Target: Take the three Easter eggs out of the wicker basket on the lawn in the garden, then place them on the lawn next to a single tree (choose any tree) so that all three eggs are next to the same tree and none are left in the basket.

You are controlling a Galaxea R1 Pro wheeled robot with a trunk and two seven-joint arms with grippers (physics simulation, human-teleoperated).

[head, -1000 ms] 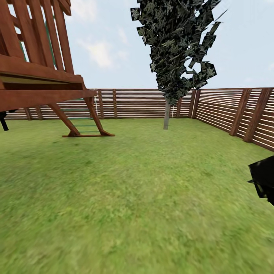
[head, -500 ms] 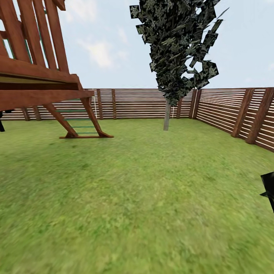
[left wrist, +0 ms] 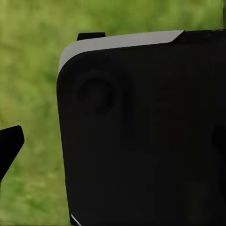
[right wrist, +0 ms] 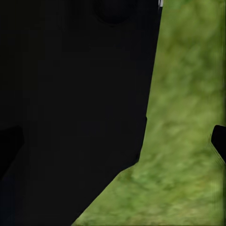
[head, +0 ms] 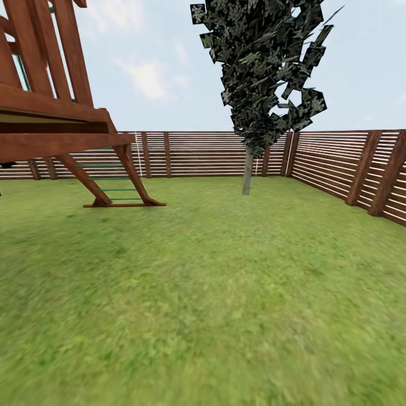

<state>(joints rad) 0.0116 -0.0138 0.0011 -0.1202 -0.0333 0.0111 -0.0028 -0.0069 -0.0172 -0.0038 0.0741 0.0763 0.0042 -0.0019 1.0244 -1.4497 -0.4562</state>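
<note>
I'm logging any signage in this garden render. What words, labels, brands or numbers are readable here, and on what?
None: no readable text on the fence, the wooden play structure, the tree, the lawn, or the black robot housing seen in the wrist views.

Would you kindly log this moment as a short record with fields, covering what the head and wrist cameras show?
setting: garden lawn bounded by a slatted wooden fence
tree: pale slim trunk, dark mottled crown, standing near the fence corner
other structure: wooden play frame on the left
task items: no eggs or basket visible
wrist views: dark robot body over blurred grass
jaws: state cannot be told
</note>
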